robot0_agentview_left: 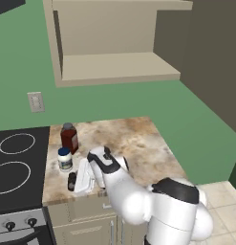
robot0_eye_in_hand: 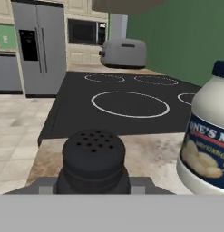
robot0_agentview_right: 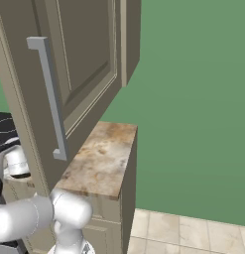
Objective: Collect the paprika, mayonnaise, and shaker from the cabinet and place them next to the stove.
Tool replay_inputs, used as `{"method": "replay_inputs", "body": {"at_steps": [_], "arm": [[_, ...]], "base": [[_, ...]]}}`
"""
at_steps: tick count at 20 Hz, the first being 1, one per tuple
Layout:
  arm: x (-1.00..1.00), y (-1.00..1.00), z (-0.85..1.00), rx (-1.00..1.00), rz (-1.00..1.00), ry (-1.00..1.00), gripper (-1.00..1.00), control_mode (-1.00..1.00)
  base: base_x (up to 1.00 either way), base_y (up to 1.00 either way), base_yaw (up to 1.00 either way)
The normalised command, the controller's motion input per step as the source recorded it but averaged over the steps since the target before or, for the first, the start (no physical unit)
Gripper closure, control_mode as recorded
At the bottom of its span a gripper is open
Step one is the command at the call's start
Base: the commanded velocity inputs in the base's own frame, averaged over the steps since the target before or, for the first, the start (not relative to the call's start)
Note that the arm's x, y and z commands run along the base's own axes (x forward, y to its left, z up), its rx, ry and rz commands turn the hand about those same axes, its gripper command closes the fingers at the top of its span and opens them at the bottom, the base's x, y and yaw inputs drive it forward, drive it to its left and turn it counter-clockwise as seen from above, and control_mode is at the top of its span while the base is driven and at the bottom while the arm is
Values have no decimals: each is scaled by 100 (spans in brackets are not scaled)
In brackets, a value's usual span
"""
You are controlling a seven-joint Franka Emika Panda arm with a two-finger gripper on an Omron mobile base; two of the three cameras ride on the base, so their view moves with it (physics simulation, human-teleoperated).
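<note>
1. Closest to you in the hand view is the shaker (robot0_eye_in_hand: 93,161), black with a holed top, sitting right at the gripper (robot0_eye_in_hand: 93,188) between the two grey finger ends. The jaws are pulled in to about the shaker's width, so it looks clamped on the shaker, though the actual contact is hidden behind the shaker body.

2. From the left base view, you can see the gripper (robot0_agentview_left: 77,184) reaching down at the front left corner of the worktop (robot0_agentview_left: 134,143), with the shaker (robot0_agentview_left: 71,181) standing upright on the marbled top just at its left side.

3. Just behind that is the mayonnaise (robot0_agentview_left: 65,159), a white jar with a blue lid, upright on the worktop near the stove edge. In the hand view the mayonnaise (robot0_eye_in_hand: 207,136) is just right of the shaker, apart from it.

4. A bit further back is the paprika (robot0_agentview_left: 69,138), the dark red-brown bottle, also upright, close behind the mayonnaise.

5. All three sit along the left strip of the worktop, right beside the stove (robot0_agentview_left: 16,162), the black glass top with white rings.

6. Up on the wall behind, you've got the cabinet (robot0_agentview_left: 114,72), beige with an open front.

7. Farthest off in the hand view, past the stove (robot0_eye_in_hand: 122,104), there's a toaster (robot0_eye_in_hand: 124,53) and a fridge (robot0_eye_in_hand: 39,47).
</note>
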Motion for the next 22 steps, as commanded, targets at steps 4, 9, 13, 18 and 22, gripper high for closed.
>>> {"method": "replay_inputs", "body": {"at_steps": [4,9,13,18,22], "arm": [[13,5,-15,3,4,-1,100,-100],[4,11,-15,1,3,-3,100,-100],[0,14,-19,0,3,-3,-100,-100],[0,2,-12,1,3,-4,-100,-100],[-1,0,-3,1,2,-7,-100,-100]], "base": [[0,0,0],[0,0,0],[0,0,0],[0,0,0],[0,0,0]]}}
